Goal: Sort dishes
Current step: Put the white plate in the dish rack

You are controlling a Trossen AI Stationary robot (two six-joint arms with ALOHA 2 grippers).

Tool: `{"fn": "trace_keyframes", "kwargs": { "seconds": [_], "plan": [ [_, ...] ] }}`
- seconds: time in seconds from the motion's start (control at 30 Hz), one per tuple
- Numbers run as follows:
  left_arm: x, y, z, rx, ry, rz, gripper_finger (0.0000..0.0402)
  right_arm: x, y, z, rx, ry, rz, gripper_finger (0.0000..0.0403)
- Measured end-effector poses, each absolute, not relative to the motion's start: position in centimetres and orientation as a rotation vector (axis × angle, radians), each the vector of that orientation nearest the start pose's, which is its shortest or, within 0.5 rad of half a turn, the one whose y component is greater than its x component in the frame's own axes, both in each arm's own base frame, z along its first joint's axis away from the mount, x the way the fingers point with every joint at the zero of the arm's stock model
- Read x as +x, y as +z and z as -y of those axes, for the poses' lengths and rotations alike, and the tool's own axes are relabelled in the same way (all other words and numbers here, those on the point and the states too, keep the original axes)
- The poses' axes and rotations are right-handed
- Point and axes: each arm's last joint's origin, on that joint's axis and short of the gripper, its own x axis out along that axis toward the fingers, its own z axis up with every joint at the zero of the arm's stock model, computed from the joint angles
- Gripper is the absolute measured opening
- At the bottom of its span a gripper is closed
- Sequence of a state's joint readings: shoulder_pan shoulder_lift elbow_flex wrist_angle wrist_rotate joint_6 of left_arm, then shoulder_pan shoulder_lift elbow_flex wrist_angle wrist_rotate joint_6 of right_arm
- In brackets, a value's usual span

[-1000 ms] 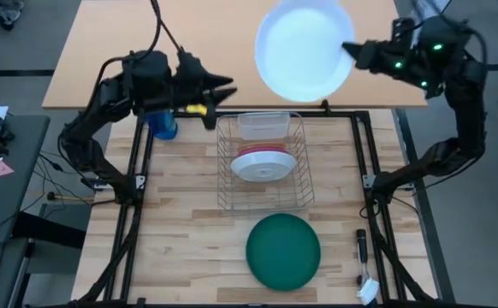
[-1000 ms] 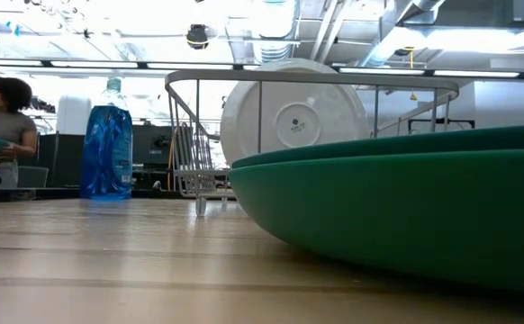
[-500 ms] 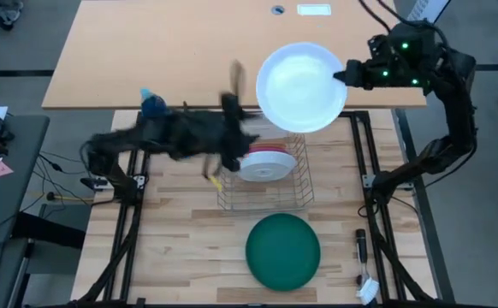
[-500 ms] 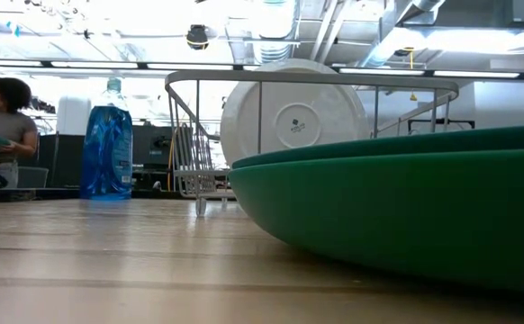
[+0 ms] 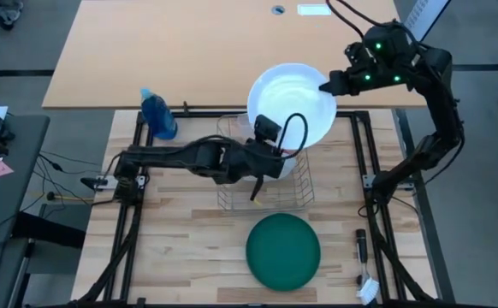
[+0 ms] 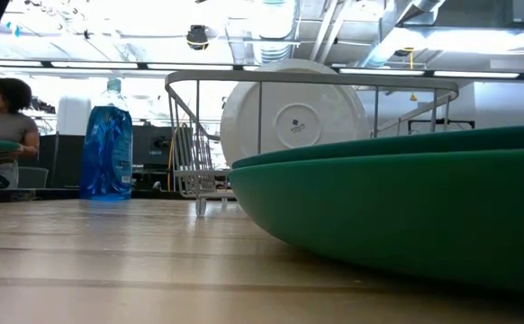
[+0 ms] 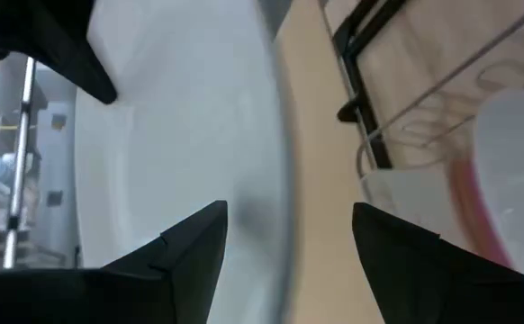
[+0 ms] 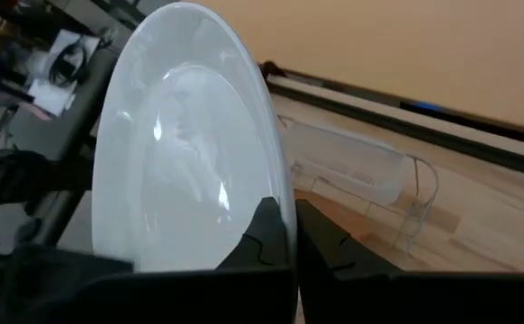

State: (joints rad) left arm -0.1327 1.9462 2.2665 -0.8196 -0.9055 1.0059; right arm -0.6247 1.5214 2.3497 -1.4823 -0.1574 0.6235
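The wooden table (image 5: 180,214) carries a wire dish rack (image 5: 262,175) in its middle. Above the far side of the rack, the right gripper (image 5: 328,84) pinches the rim of a white plate (image 5: 290,104), its fingers closed on it. The left gripper (image 5: 276,145) is over the rack just under that plate, fingers spread apart around its edge. Plates (image 5: 264,162) stand in the rack; a dark green plate (image 5: 283,251) lies nearer, in front of it.

Two arms (image 5: 189,158), one wire rack (image 5: 232,192), one blue bottle (image 5: 159,115), one green plate (image 5: 283,251).
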Motion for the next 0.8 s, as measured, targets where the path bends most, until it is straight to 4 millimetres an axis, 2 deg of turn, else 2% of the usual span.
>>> {"fn": "trace_keyframes", "kwargs": {
  "seconds": [0.17,0.27,0.37,0.57,0.8],
  "plan": [
    [41.2,43.5,3.1,1.221,0.492,-0.834,0.0227,17.1,52.7,11.8,0.837,-0.596,-0.485,0.0],
    [41.1,43.7,3.2,1.216,0.508,-0.826,0.02,17.1,52.6,11.7,0.842,-0.58,-0.503,0.0],
    [41.1,43.7,3.1,1.223,0.526,-0.835,0.0154,17.0,52.3,11.6,0.84,-0.585,-0.542,0.0],
    [41.1,43.8,3.5,1.224,0.531,-0.827,0.0032,17.0,52.1,11.8,0.849,-0.594,-0.56,0.0002],
    [41.2,44.3,4.6,1.178,0.55,-0.754,0.0024,16.8,52.1,11.9,0.83,-0.595,-0.573,0.0032]
  ]
}}
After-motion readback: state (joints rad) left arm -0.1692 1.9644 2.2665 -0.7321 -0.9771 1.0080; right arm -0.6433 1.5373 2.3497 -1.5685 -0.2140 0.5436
